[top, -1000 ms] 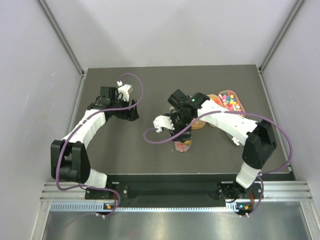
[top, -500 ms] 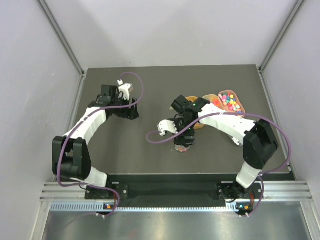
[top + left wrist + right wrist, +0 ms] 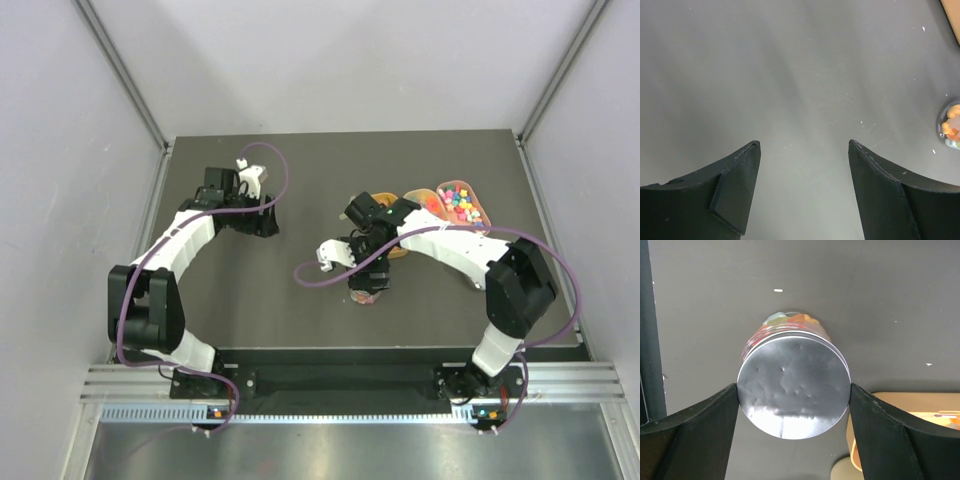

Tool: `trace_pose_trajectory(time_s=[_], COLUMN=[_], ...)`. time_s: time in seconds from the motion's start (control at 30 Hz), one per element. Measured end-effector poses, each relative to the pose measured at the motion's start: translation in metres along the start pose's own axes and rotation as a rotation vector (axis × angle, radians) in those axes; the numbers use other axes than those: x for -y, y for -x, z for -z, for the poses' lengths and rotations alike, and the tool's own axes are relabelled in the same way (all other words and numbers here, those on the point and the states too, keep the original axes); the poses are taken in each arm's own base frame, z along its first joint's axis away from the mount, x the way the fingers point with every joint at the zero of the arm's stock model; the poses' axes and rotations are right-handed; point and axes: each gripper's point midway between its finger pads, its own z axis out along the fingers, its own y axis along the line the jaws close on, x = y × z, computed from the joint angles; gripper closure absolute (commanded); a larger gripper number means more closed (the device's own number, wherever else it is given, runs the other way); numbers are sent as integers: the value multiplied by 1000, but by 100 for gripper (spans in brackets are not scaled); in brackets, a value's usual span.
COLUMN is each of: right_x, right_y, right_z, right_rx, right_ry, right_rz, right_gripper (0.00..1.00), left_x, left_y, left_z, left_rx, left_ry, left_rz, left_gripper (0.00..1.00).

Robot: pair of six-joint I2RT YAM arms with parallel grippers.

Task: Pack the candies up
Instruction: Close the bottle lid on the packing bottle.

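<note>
Colourful candies [image 3: 460,203] fill an orange oval tray [image 3: 478,200] at the back right. More candies [image 3: 790,320] lie in a small clear round dish [image 3: 368,293] near the table's middle. My right gripper [image 3: 366,268] stands right over this dish. In the right wrist view the right gripper [image 3: 792,390] is shut on the round silver lid [image 3: 792,385], its fingers touching both edges, and the lid covers most of the dish. My left gripper [image 3: 262,222] is open and empty at the back left; in the left wrist view the left gripper [image 3: 804,150] hangs over bare table.
A second orange tray [image 3: 420,200] lies beside the first, behind the right arm; its rim shows in the right wrist view [image 3: 910,402]. The dish shows at the right edge of the left wrist view [image 3: 950,122]. A purple cable [image 3: 310,282] loops left of the dish.
My right gripper has moved with the lid from just behind the dish to over it, hiding most of it. The left arm has shifted slightly toward the back.
</note>
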Motion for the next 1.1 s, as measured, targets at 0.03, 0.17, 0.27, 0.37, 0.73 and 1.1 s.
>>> trace_pose_trajectory(time_s=[0.03,0.17,0.27,0.37,0.73,1.1], right_x=[-1,-4,-4,-3,-8,-6], right_y=[-1,-2,-2,-2,-8,-13], right_z=[-1,-4,-4,-4,-12,-14], right_rx=[-1,1,2,3,-9,-14], right_ry=[3,13,12,11,26,16], right_rz=[-1,-4,-5,-10,-21,-48], right_gripper=[23,23,21,22,16,0], left_x=[0,0,0,0,0,0], left_y=[0,0,0,0,0,0], left_z=[0,0,0,0,0,0], left_rx=[-1,-1,-1,-1,-2,-1], left_ry=[0,1,1,1,1,1], left_rz=[0,0,0,1,1,1], left_gripper=[25,25,25,25,25,25])
